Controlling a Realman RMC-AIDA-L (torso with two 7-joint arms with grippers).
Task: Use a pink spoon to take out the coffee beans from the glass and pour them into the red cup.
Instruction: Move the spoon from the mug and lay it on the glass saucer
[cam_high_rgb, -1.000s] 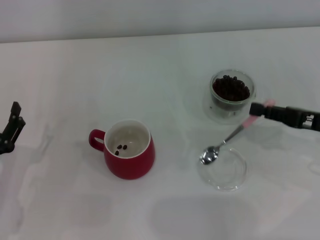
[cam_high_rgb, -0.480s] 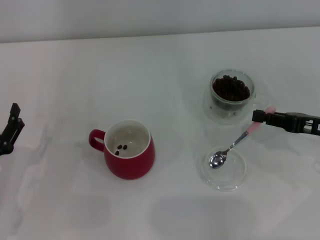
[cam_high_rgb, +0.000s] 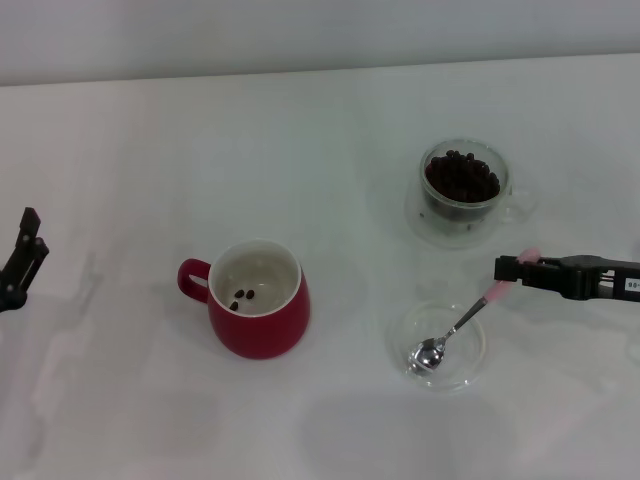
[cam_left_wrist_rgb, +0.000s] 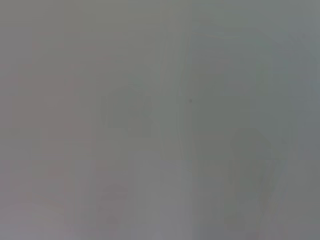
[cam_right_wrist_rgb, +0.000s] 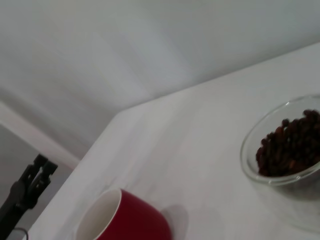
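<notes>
Spoon: pink spoon (cam_high_rgb: 462, 322) pinched partway along its pink handle by right gripper (cam_high_rgb: 512, 268), right of centre in head view. Silver bowl angled down-left, sitting in or just over the shallow clear glass dish (cam_high_rgb: 438, 345) at lower right; contact with the dish floor not resolvable. Bowl looks empty.

Handling, as judgement: light, stiff, slim; metal neck and glossy handle likely slippery. Mid-handle pinch gives long lever, so prone to pivoting between the fingers when the bowl digs into beans. Better hold probably further down the handle, nearer the neck. Coffee beans (cam_high_rgb: 462, 177) loose, light, rolly, easy to spill off a shallow bowl. Glass (cam_high_rgb: 464, 192), upper right of head view, heaped full, just above the gripper; thin-walled, fragile, light enough to skid if nudged. Red cup (cam_high_rgb: 258, 298) at lower centre-left, heavy ceramic, stable, handle to frame left, a few beans (cam_high_rgb: 241, 298) already on its white floor.

Left gripper (cam_high_rgb: 22, 257) parked at far left edge, well apart from everything; finger state cannot tell.

View differences: head view alone shows spoon, dish and the grip. Right wrist view shows none of those, only glass (cam_right_wrist_rgb: 285, 155) at right edge with beans (cam_right_wrist_rgb: 290, 145), red cup rim (cam_right_wrist_rgb: 122, 217) at bottom, left gripper (cam_right_wrist_rgb: 27, 187) far off at lower left. Left wrist view: featureless grey, nothing usable.
</notes>
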